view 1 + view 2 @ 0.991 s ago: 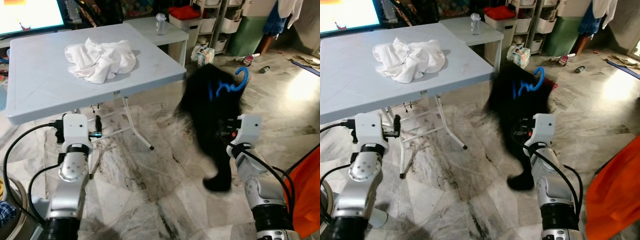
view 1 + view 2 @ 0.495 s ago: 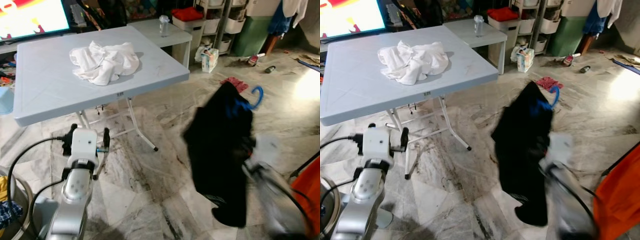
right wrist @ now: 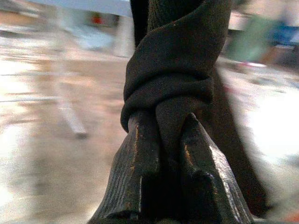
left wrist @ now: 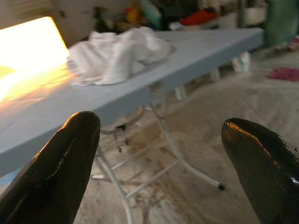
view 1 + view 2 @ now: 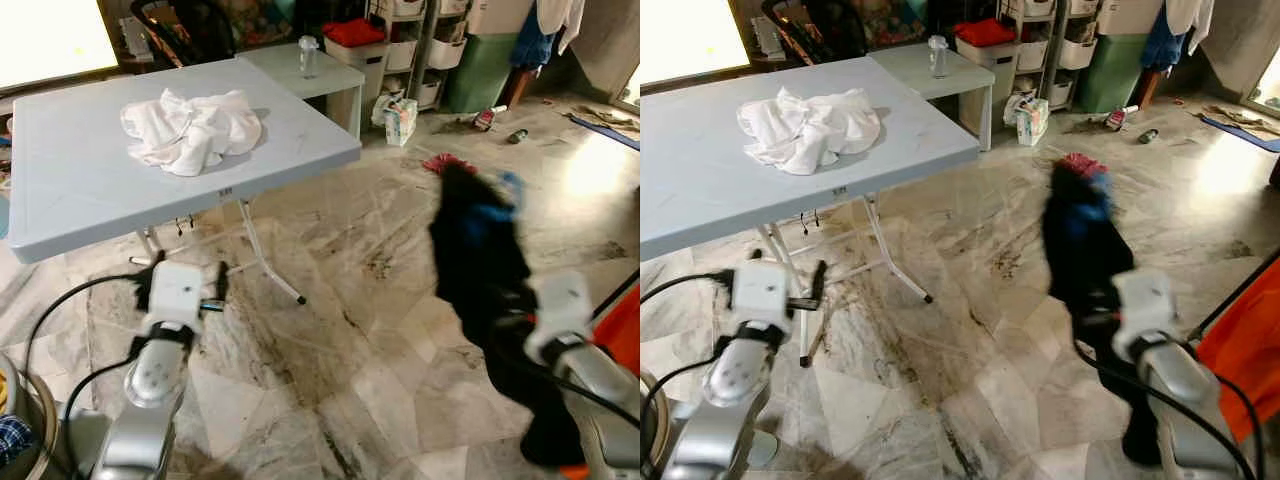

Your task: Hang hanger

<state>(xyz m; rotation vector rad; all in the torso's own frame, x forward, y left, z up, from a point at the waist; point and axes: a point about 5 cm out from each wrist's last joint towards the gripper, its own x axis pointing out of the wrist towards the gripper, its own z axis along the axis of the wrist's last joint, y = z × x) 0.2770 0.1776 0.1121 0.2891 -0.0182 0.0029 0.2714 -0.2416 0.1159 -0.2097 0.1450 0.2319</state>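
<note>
Right pincer [image 3: 161,140]: fingers clamped on a bunched fold of the black garment [image 5: 480,250].
Black garment: draped over a blue hanger [image 5: 497,208], held up above the marble floor [image 5: 350,300], to the right of the tabletop; outline blurred.
Left pincer [image 4: 159,154]: fingers spread wide, holding nothing, low in front of the tabletop's edge.
Tabletop [image 5: 70,190]: light blue, carries a crumpled white cloth [image 5: 190,125].

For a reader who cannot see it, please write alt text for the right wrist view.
Two black gripper fingers pinch a bunched fold of dark fabric garment, which rises twisted above them. Behind, blurred, are a pale shiny stone floor and a slanted white table leg.
</note>
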